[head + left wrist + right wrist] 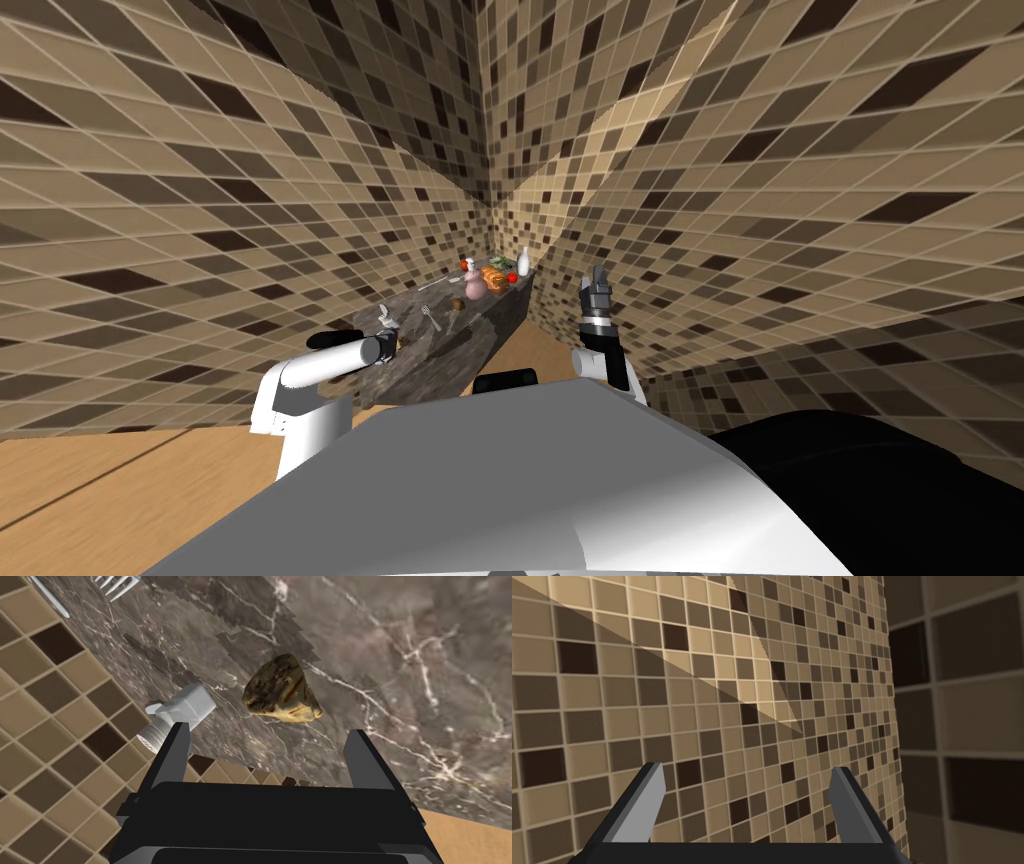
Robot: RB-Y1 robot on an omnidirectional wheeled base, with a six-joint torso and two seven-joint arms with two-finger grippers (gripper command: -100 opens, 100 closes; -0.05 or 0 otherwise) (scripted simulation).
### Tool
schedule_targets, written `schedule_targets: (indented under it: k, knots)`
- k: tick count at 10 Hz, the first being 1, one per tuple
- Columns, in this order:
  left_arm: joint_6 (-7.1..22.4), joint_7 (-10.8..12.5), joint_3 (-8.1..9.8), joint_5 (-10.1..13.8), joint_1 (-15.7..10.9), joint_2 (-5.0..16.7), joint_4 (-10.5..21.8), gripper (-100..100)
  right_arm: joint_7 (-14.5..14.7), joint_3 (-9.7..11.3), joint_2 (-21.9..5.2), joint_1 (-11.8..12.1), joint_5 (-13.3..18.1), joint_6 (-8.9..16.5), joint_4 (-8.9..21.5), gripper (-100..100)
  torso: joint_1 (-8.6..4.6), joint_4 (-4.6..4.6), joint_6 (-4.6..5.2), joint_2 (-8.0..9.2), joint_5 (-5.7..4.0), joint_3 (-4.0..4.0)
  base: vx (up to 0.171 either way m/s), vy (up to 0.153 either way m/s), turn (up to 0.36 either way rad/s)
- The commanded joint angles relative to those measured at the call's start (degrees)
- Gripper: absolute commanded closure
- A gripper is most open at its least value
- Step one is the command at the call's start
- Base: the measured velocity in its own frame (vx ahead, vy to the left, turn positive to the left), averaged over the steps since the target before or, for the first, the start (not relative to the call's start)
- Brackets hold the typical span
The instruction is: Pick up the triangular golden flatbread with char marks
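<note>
Two fingers spread wide on my left gripper (pixel 269 731), nothing held, hovering over the flatbread (pixel 282 688) on the marble counter's (pixel 400 651) near end. I'd centre, avoid the white shaker (pixel 182 708) just beside it, drop straight, then pinch. Right gripper (pixel 747 768) hangs open, idle.

Right pincer (pixel 747 768): two light grey blade fingers (pixel 643 801), spread wide apart.
</note>
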Motion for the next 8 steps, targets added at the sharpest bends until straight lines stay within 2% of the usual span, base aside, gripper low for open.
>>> schedule_targets:
  k: [1, 5, 6, 7, 8]
  knots:
    - [2.83, 0.11, 0.60, 0.34, -0.83, 0.32, 0.84, -100, 0.00, 0.00, 0.00, 0.00, 0.00, 0.00, 0.00, 0, 0.00, 0.00, 0.00, 0.00, 0.00, 0.00, 0.030, 0.030, -0.040]
    - [7.13, 0.27, 1.36, 0.90, -1.85, 0.65, 3.28, -100, 0.00, 0.00, 0.00, 0.00, 0.00, 0.00, 0.00, 0, 0.02, 0.00, -0.01, 0.00, 0.01, 0.00, 0.032, 0.033, -0.039]
    - [6.33, 0.32, 1.15, 0.64, -2.06, 0.66, 3.21, -100, 0.00, 0.00, 0.00, 0.00, 0.00, 0.00, 0.00, 0, 0.03, -0.01, 0.00, -0.03, 0.01, -0.02, 0.020, 0.017, -0.009]
    - [6.53, 0.34, 1.15, 0.64, -2.09, 0.65, 3.31, 0, 0.00, 0.00, 0.00, 0.00, 0.00, 0.00, 0.00, 0, -0.03, 0.00, -0.01, 0.02, 0.00, 0.01, 0.000, 0.000, 0.000]
    - [5.72, 0.50, 1.65, 0.71, -2.79, 1.31, 5.18, -100, 0.00, 0.00, 0.00, 0.00, 0.00, 0.00, 0.00, 0, -0.08, 0.01, -0.01, 0.08, -0.02, 0.04, -0.026, -0.008, -0.079]
